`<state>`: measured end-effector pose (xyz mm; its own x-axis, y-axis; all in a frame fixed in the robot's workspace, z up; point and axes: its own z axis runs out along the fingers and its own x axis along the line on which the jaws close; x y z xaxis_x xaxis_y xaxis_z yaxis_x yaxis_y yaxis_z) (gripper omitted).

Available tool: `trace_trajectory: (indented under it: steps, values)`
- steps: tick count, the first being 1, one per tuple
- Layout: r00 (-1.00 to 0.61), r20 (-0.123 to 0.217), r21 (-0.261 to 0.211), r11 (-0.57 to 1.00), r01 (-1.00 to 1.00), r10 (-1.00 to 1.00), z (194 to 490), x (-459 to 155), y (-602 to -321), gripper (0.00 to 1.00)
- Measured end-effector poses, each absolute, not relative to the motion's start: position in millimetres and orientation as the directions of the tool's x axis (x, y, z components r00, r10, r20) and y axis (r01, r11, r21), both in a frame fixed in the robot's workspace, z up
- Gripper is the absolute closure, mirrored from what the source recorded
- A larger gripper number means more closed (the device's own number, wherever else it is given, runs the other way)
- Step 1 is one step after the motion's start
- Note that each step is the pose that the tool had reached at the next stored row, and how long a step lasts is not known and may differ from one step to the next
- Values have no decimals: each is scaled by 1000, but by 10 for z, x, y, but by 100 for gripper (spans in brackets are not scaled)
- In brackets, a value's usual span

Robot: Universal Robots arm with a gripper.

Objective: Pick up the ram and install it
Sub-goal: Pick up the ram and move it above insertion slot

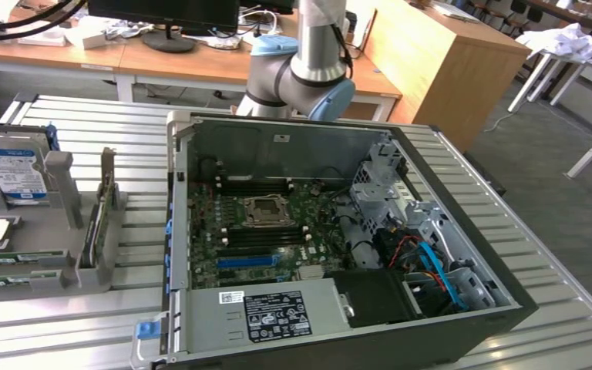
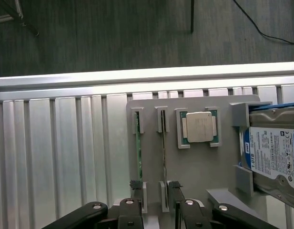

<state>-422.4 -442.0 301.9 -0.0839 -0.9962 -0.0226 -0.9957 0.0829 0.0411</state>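
A ribbed aluminium desk [image 1: 70, 324] carries everything. On it, toward the exterior view's right, lies an open black computer case [image 1: 430, 343], its green motherboard [image 1: 265, 231] facing up with long black slots beside the processor socket. The arm [image 1: 301, 77] rises behind the case.

In the wrist view a grey holder tray [image 2: 194, 167] rests on the desk close to its edge. A blue-labelled hard drive [image 2: 273, 152] stands in a bracket at one end of the tray, and a square processor chip [image 2: 199, 126] lies flat in a pocket just beside it. Past the chip run two narrow parallel slots. The ram [image 2: 137, 143] stands on edge in the slot farthest from the hard drive — a thin green line seen from above. A second thin stick [image 2: 163, 152] stands in the slot between the ram and the chip.

The pincer [image 2: 155, 186] hangs above the nearer end of these slots, partly open and holding nothing. One of its toothed fingertips [image 2: 135, 184] lines up with the ram's end; the other lies beyond the second stick.
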Motion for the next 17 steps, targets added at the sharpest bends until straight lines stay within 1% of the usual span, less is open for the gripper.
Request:
trace_trajectory:
  steps: [17]
  values:
    - [-84,-23,41,83,-996,-996,2759,-4224,-4420,64]
